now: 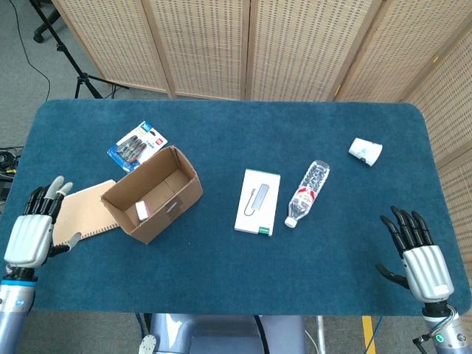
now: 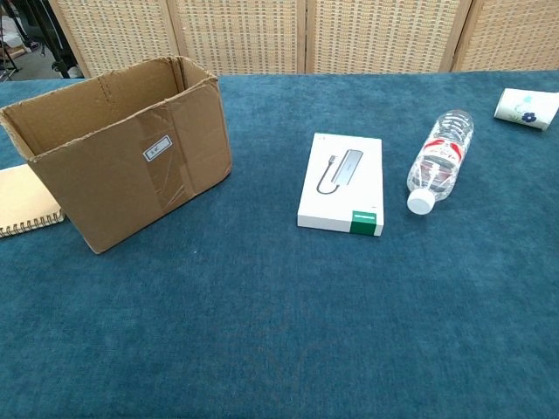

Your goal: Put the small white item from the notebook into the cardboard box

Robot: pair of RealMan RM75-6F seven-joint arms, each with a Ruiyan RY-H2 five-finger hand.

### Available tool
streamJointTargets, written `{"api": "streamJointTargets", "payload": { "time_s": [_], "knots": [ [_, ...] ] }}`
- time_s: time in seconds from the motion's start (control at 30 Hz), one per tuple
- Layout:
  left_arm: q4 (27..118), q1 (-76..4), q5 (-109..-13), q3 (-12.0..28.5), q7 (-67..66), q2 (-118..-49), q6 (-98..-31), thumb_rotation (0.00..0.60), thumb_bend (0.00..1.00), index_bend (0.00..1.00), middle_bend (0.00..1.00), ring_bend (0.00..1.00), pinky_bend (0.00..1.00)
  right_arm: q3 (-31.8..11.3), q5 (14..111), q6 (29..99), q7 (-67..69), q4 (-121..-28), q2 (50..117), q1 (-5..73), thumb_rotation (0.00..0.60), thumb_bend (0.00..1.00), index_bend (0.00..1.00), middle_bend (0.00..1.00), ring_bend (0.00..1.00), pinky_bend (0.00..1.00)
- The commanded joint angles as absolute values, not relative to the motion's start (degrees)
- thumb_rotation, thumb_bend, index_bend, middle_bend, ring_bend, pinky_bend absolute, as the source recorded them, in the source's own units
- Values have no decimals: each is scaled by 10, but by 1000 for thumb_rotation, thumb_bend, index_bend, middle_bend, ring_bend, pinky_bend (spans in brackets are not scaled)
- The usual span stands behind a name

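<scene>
The small white item [image 1: 142, 212] lies on the floor of the open cardboard box [image 1: 179, 194] in the head view; the chest view shows only the box's outer wall [image 2: 122, 175] and upper inner walls. The tan spiral notebook [image 1: 82, 212] lies flat just left of the box, its corner at the chest view's left edge [image 2: 22, 201]. My left hand [image 1: 33, 230] hovers at the table's front left, fingers spread and holding nothing, left of the notebook. My right hand [image 1: 417, 254] is open at the front right corner, far from the box.
A blister pack [image 1: 137, 146] lies behind the box. A white boxed adapter [image 1: 258, 201], a plastic bottle [image 1: 307, 192] on its side and a small white cup [image 1: 365, 151] lie to the right. Wicker screens stand behind the table.
</scene>
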State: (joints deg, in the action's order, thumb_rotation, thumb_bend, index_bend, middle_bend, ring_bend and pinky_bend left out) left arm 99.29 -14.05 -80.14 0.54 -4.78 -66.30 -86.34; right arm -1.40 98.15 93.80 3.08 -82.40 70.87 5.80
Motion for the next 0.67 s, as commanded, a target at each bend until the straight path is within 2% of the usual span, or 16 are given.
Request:
{"api": "streamJointTargets", "payload": {
  "time_s": [0.03,0.17,0.3,0.67],
  "knots": [
    [956,-119,-816,-4,-23,-678,-885,600,236,81,0,0,0,-14,982,937,30,-825,709,58,600,131,79,0,0,0],
    [906,-107,-818,1,-38,-714,-896,600,241,81,0,0,0,-14,981,936,32,-825,708,59,600,131,79,0,0,0],
    [891,-102,-837,8,-29,-725,-913,600,247,81,0,0,0,-14,982,935,33,-826,708,60,600,131,79,0,0,0],
    [883,-94,-858,11,-32,-735,-908,600,246,81,0,0,0,-10,983,930,31,-824,708,61,600,131,79,0,0,0]
  ]
}}
